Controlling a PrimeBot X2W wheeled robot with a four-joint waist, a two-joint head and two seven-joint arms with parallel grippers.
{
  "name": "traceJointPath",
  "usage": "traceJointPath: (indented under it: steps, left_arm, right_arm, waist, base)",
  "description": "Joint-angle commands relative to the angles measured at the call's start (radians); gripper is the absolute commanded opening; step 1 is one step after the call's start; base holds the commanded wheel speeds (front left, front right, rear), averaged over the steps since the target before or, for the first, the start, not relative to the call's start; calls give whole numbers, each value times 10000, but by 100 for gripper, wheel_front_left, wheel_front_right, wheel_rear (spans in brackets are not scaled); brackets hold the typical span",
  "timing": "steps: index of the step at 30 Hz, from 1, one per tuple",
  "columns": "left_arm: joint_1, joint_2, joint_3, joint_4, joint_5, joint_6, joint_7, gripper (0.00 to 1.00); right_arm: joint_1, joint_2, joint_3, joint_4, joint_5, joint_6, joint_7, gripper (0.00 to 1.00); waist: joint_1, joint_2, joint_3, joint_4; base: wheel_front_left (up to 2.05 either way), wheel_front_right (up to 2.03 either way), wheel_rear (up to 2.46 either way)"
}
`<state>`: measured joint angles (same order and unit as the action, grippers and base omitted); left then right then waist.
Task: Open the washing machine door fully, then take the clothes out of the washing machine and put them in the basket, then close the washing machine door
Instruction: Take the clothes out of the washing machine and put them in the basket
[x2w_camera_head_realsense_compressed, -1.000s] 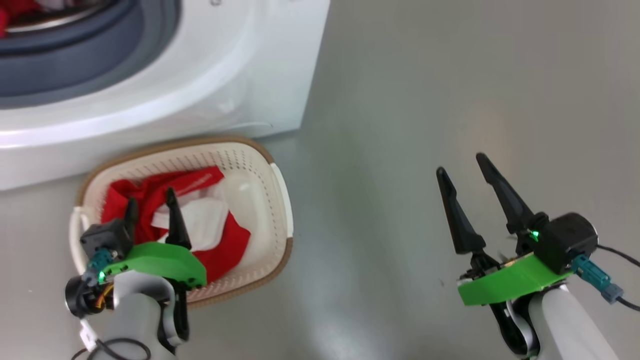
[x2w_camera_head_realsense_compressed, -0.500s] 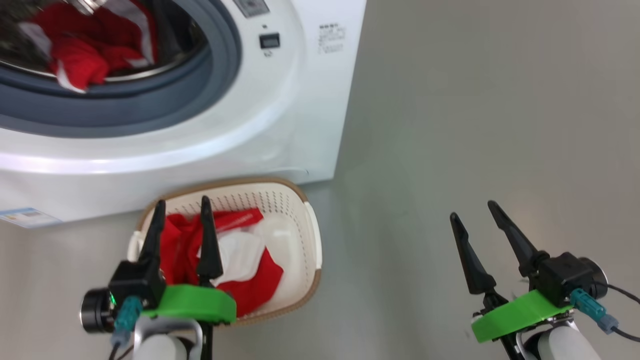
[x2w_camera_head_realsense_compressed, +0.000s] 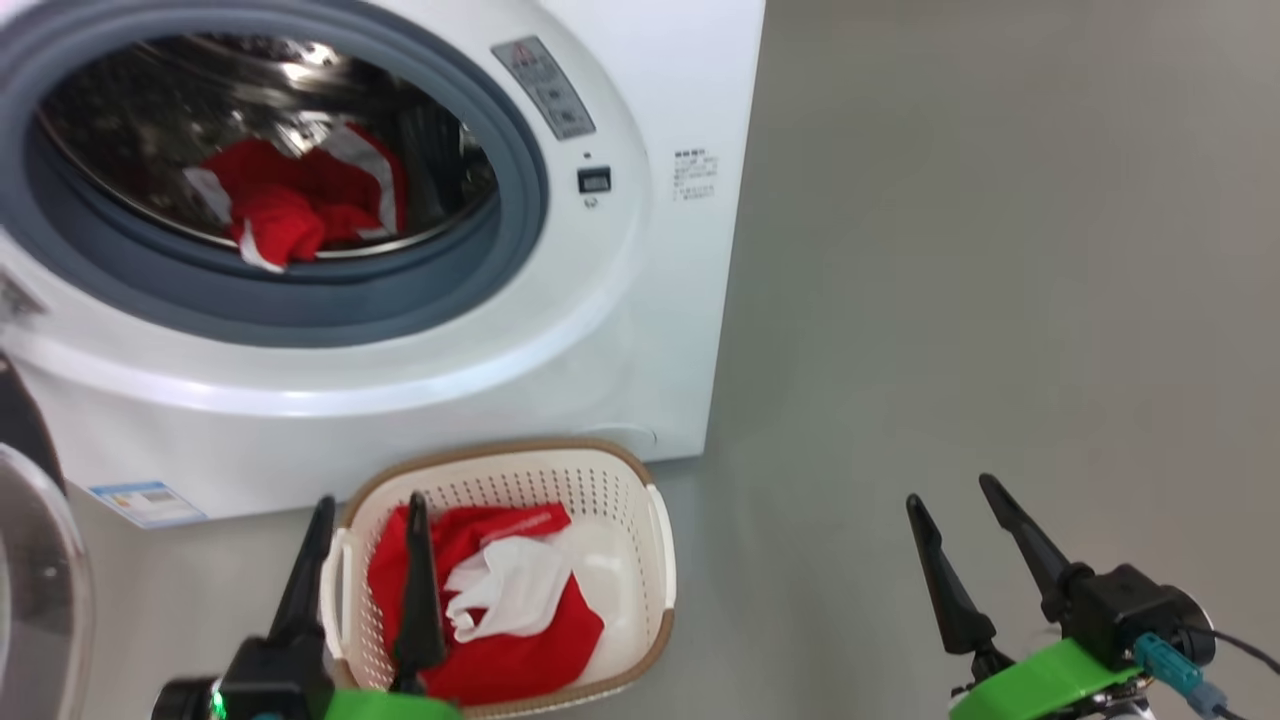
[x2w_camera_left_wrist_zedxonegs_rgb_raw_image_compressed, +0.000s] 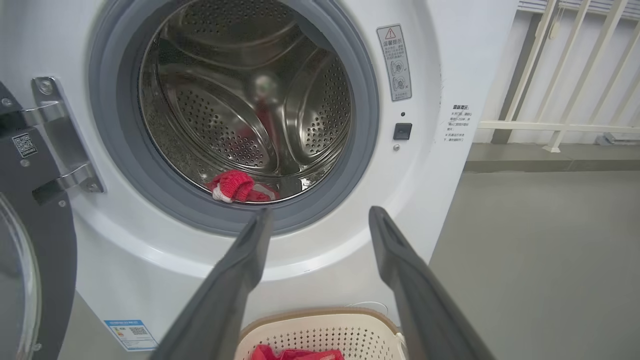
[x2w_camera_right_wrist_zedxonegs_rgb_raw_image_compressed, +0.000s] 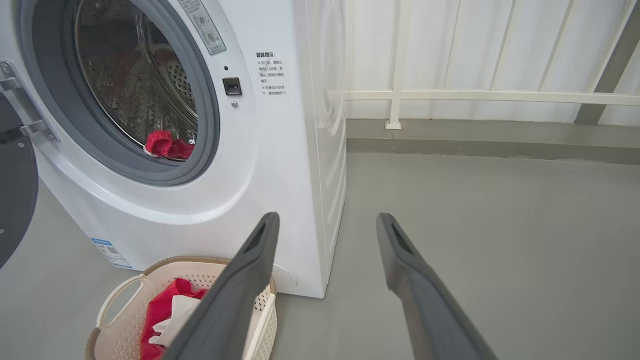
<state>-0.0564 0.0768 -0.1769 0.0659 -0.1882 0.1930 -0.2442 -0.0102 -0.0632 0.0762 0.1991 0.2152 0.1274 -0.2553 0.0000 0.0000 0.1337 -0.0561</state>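
The white washing machine (x2w_camera_head_realsense_compressed: 620, 330) stands with its door (x2w_camera_head_realsense_compressed: 35, 590) swung open at the far left, the glass bowl showing. Red and white clothes (x2w_camera_head_realsense_compressed: 290, 205) lie in the steel drum (x2w_camera_left_wrist_zedxonegs_rgb_raw_image_compressed: 240, 186) (x2w_camera_right_wrist_zedxonegs_rgb_raw_image_compressed: 167, 145). More red and white clothes (x2w_camera_head_realsense_compressed: 500, 610) lie in the cream basket (x2w_camera_head_realsense_compressed: 660, 560) on the floor before the machine (x2w_camera_right_wrist_zedxonegs_rgb_raw_image_compressed: 112, 305). My left gripper (x2w_camera_head_realsense_compressed: 370, 505) is open and empty, above the basket's near left corner (x2w_camera_left_wrist_zedxonegs_rgb_raw_image_compressed: 320, 217). My right gripper (x2w_camera_head_realsense_compressed: 955, 495) is open and empty over bare floor to the right (x2w_camera_right_wrist_zedxonegs_rgb_raw_image_compressed: 327, 222).
Grey floor (x2w_camera_head_realsense_compressed: 1000, 250) stretches to the right of the machine. A white railing (x2w_camera_right_wrist_zedxonegs_rgb_raw_image_compressed: 475, 95) and white wall stand behind it. A blue label sticker (x2w_camera_head_realsense_compressed: 145, 503) sits low on the machine's front.
The head camera has tilted up: the drum and the open door have come into view, and the basket and both grippers sit lower in the picture. Both grippers stay open.
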Motion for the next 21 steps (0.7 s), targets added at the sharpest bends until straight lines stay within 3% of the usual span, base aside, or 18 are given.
traceJointPath:
  steps: [1, 21]
  left_arm:
    - [-26, 127, 289, -310, 63, -1, 15, 100]
    - [1892, 516, 232, -1188, -206, 91, 656, 100]
  right_arm:
    - [9, -60, 169, -189, -145, 33, -65, 100]
    - [876, 109, -119, -137, -357, 33, -65, 100]
  waist:
    - [0, 0, -330, 118]
    - [0, 0, -1433, 260]
  base:
    - [0, 0, 0]
    - [0, 0, 0]
